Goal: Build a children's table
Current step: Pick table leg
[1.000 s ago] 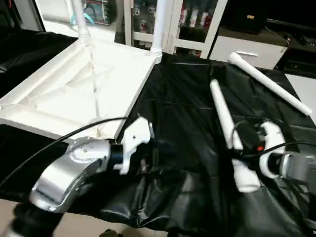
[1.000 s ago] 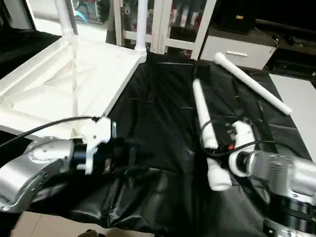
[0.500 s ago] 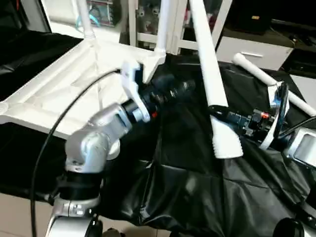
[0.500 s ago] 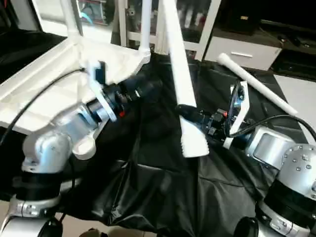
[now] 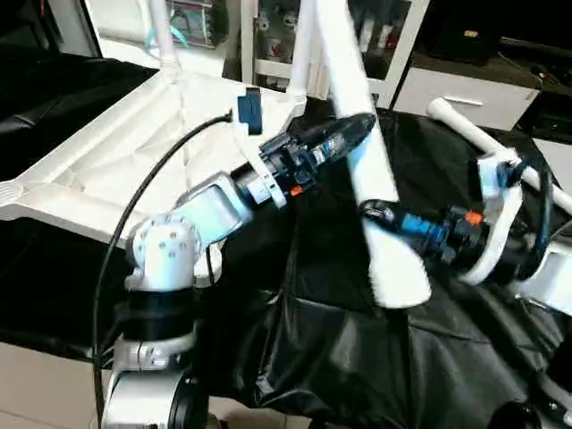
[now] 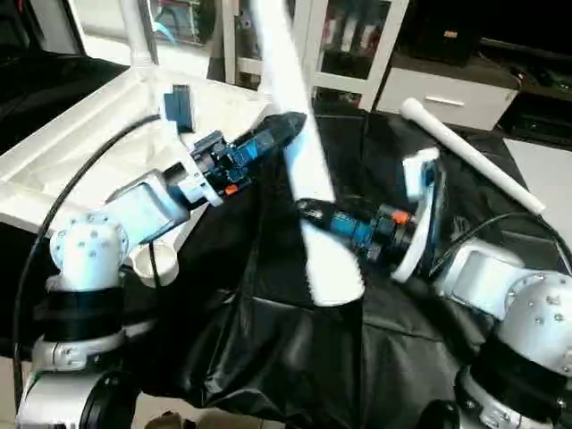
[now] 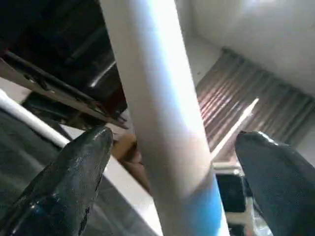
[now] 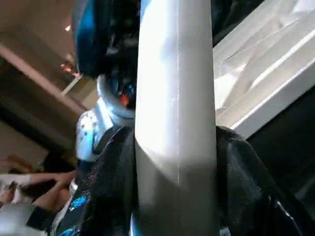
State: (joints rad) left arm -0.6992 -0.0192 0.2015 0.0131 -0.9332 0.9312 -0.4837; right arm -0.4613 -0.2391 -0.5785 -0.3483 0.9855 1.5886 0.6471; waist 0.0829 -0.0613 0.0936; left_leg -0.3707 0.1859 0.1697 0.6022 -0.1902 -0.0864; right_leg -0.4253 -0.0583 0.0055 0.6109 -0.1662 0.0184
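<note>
Black sheeting covers the surface (image 5: 313, 357), with the white tabletop (image 5: 107, 152) lying underside-up at its far left, two legs already standing in its far corner sockets, and a loose leg (image 5: 487, 147) resting at the far right. Raised above the sheeting and tilted, another leg (image 5: 366, 170) is clamped near its ribbed lower end by the right gripper (image 5: 380, 213). Higher up that same leg, the left gripper (image 5: 357, 130) stands with its fingers (image 7: 74, 172) spread wide to either side of the tube, not pressing on it.
</note>
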